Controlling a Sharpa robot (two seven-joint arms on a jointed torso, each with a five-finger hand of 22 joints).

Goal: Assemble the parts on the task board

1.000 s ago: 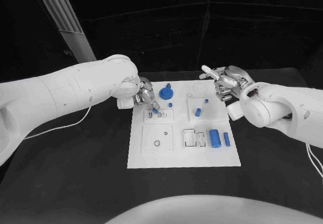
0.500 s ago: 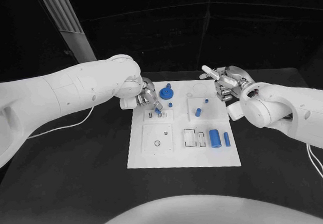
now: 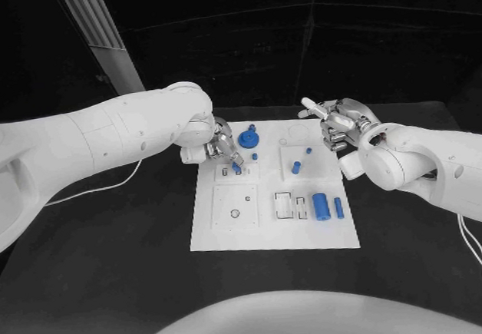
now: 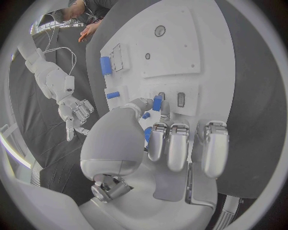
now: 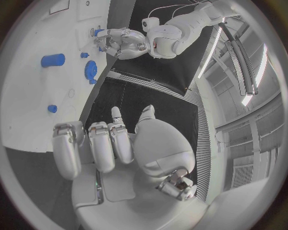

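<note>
The white task board point(image 3: 270, 233) lies in the middle of the table. My left hand point(image 3: 211, 144) hovers over its far left corner and pinches a small blue peg point(image 3: 236, 167) between thumb and finger, right above a small slotted block point(image 3: 235, 171). The left wrist view shows the same blue peg point(image 4: 157, 103) at my fingertips, close to two dark slots point(image 4: 180, 99). My right hand point(image 3: 338, 125) hangs over the board's far right edge, fingers apart and holding nothing. A blue gear point(image 3: 249, 141), a short blue peg point(image 3: 295, 166) and a thick blue cylinder point(image 3: 321, 206) sit on the board.
A slim blue pin point(image 3: 338, 206) stands beside the cylinder near the board's right edge. A white square block with a hole point(image 3: 234, 207) sits at the left. A thin cable point(image 3: 87, 191) trails across the table on the left.
My left hand has shifted slightly to the right, bringing the blue peg closer to the slotted block. The right hand has stayed put.
</note>
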